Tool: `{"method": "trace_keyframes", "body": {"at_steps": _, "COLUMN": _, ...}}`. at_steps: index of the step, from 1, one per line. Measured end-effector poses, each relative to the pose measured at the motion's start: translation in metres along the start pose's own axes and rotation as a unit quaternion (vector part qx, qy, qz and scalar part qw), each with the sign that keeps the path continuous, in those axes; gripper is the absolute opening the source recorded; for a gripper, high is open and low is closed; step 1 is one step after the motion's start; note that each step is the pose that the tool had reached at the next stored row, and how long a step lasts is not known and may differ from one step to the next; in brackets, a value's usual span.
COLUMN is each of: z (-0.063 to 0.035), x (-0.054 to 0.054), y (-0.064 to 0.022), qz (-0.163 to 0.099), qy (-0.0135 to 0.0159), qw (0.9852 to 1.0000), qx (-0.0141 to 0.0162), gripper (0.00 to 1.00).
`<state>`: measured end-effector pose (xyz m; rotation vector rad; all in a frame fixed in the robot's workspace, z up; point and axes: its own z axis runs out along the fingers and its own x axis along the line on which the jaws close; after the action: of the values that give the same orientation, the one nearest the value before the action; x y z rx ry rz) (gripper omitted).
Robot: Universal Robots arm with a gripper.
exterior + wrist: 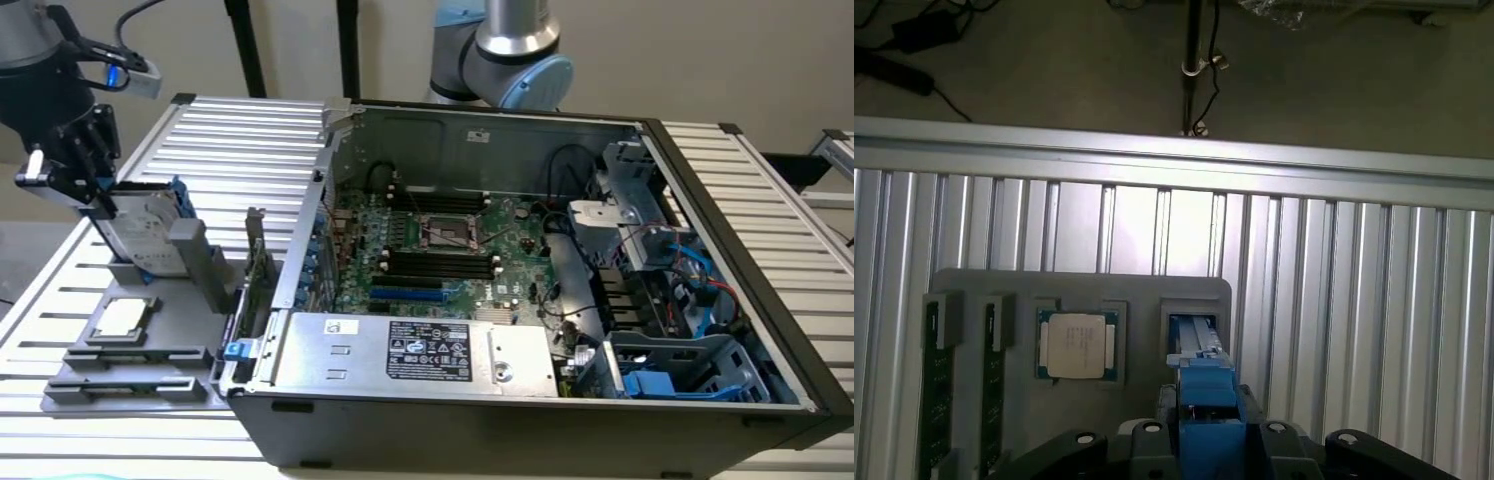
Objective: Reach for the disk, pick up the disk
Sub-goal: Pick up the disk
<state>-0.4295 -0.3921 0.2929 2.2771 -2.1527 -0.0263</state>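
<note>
The disk (144, 228) stands on edge in a slot of the grey fixture tray (80, 388), which lies on the ribbed aluminium table (240, 130) at the exterior view's left, just outside the open computer case (534, 425). Its face is silver-grey and a blue carrier frame edges it; in the wrist view the frame is seen end-on, rising out of the slot. The gripper (94, 203) sits over the upper end of the disk, straddling the blue frame. Neither view shows whether it is clamped on the frame or merely set about it. The disk appears seated in the slot, not lifted. Handling assessment: a metal-bodied drive, judged rigid and fairly heavy for its size, smooth on the faces and sensitive to knocks. The plastic frame is judged the weaker part, liable to flex or slip under a careless pinch. The sound hold is taken to be square across the two flat faces near the upper edge, with any lift straight along the slot so that the disk does not bind. Also on the tray are a square processor chip (120, 318) in its recess beside the disk slot, and two memory modules (936, 395) set on edge further along. Inside the case, a blue drive bay (667, 382) holds no drive
</note>
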Motion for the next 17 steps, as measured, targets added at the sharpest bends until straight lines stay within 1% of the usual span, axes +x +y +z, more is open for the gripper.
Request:
{"method": "trace_keyframes", "body": {"at_steps": 4, "z": -0.0040, "x": 0.000, "y": -0.0002, "qz": 0.000, "qy": -0.0001, "qw": 1.0000, "qx": 0.0000, "gripper": 0.33}}
{"method": "trace_keyframes", "body": {"at_steps": 8, "z": -0.0113, "x": 0.000, "y": -0.0012, "qz": 0.000, "qy": -0.0010, "qw": 1.0000, "qx": -0.0001, "gripper": 0.33}}
{"method": "trace_keyframes", "body": {"at_steps": 12, "z": -0.0230, "x": 0.000, "y": -0.0019, "qz": 0.000, "qy": -0.0023, "qw": 1.0000, "qx": 0.0000, "gripper": 0.33}}
{"method": "trace_keyframes", "body": {"at_steps": 17, "z": -0.0402, "x": 0.000, "y": -0.0030, "qz": 0.000, "qy": -0.0038, "qw": 1.0000, "qx": 0.0002, "gripper": 0.33}}
